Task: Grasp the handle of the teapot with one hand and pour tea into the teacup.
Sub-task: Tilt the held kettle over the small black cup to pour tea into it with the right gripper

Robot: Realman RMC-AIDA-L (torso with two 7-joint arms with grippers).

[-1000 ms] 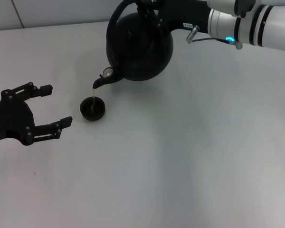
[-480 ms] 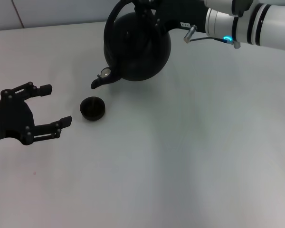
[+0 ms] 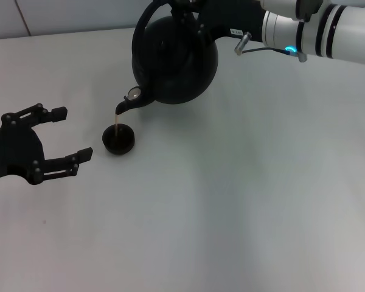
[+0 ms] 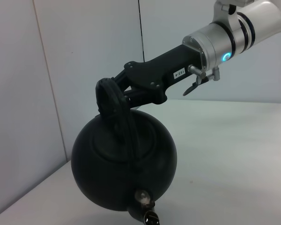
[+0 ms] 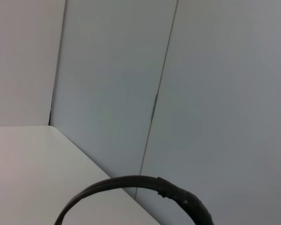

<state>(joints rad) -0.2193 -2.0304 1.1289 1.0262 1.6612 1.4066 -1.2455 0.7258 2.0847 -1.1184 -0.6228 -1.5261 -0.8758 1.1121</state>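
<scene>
The round glossy black teapot hangs tilted in the air at the back of the table, spout down to the left. A thin stream of tea runs from the spout into the small dark teacup on the table below. My right gripper is shut on the arched handle above the pot; the left wrist view shows the grip on the handle over the teapot. The handle's arc shows in the right wrist view. My left gripper is open and empty, left of the cup.
The white table stretches out in front and to the right. Pale wall panels stand behind the table's back edge.
Tea was pouring a second ago, stopped half a second ago, and now flows again into the cup. The left arm has not moved.
</scene>
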